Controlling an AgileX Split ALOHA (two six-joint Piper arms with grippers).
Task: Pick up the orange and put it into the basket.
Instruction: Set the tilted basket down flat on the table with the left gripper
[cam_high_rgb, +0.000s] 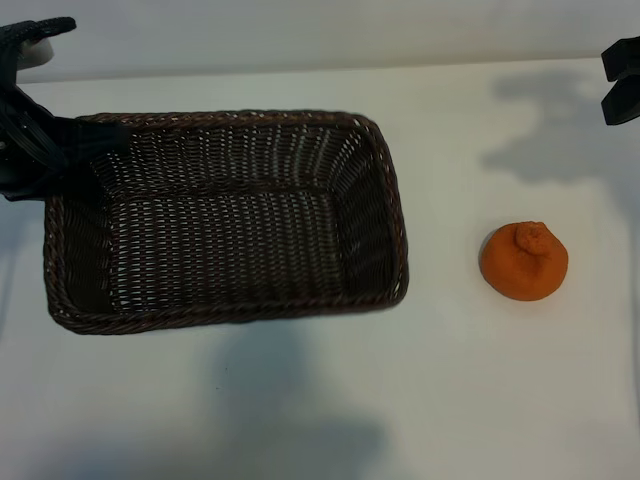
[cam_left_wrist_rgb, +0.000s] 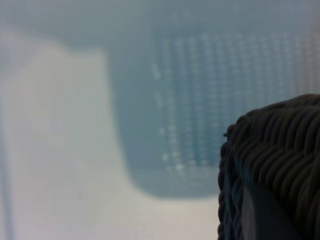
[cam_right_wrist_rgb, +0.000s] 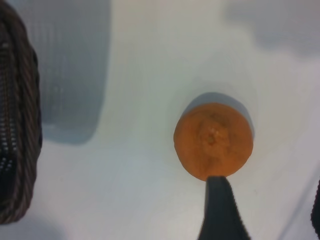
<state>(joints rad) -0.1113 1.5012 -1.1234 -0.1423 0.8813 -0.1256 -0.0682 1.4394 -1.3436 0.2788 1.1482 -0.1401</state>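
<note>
1. The basket (cam_high_rgb: 225, 220) is held up above the white table (cam_high_rgb: 300, 400), toward the exterior view's left, long side running left to right. Its braided rim is unbroken all round and nothing lies inside it.
2. The orange (cam_high_rgb: 524, 261) rests on the table to the right of the basket, well apart from its right-hand rim, knobby bump upward. Bare tabletop surrounds it on every side, and a strip of open table lies between fruit and basket wall.
3. In front of the basket the table is open too, carrying only soft shadows.
4. The left gripper (cam_high_rgb: 75, 145) is at the basket's far left corner, its dark arm reaching in from the exterior view's left edge. It is closed down on the woven rim there; the left wrist view shows the wicker edge (cam_left_wrist_rgb: 275, 165) close against the camera with a dark finger (cam_left_wrist_rgb: 262, 215) laid on it.
5. The right gripper (cam_high_rgb: 622, 85) hangs near the exterior view's upper right corner, above the table and holding nothing. Its jaws stand partly spread.
6. In the right wrist view the orange (cam_right_wrist_rgb: 213, 141) lies straight below, with one dark fingertip (cam_right_wrist_rgb: 219, 210) just overlapping its edge in the picture, and the basket's wall (cam_right_wrist_rgb: 17, 125) off to one side.
7. No brand, label or writing can be read on anything.
</note>
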